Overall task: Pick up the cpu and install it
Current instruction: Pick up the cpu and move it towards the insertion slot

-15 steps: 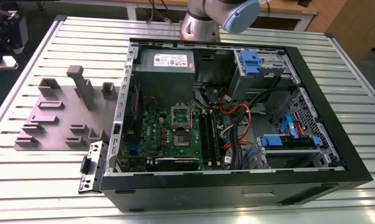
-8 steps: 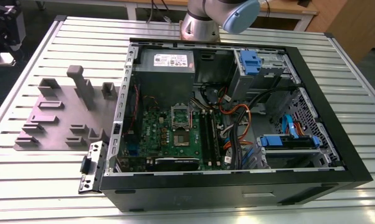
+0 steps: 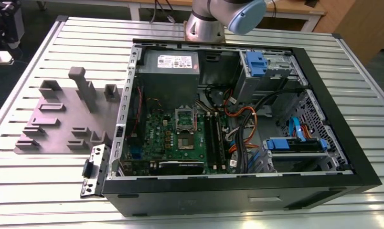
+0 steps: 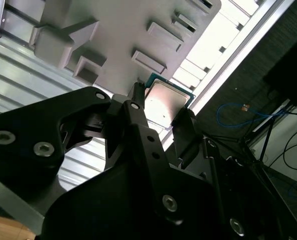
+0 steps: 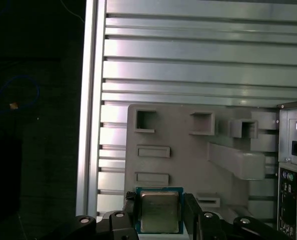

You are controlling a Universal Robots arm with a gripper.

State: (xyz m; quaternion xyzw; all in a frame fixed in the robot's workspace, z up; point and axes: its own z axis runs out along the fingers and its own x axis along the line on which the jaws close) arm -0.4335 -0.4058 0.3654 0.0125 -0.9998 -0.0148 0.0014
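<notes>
- The fingers pinch the cpu by two opposite edges only. Judging by that narrow hold on a thin flat chip, a small slip could let it swivel or drop out from between them.
- A fall would likely land it on the grey fixture tray or the slatted surface that lie beyond the fingertips. Its underside could be harmed there.
- If the chip sits slightly skewed in the grip, it may not meet the socket frame on the green board squarely. That could damage the contacts. Whether it is skewed now cannot be told.
- The computer case is crowded. The orange cables beside the socket could snag the bulky links behind the fingers.
- In both wrist views the cpu lies directly between the two fingers. Each finger's inner face touches one of its edges, and its metal top faces the cameras.
- In the second wrist view the cpu sits at the very tips of the fingers, with the tray past them.
- The chip looks held clear of the tray rather than resting in a pocket; this is a judgement.
</notes>
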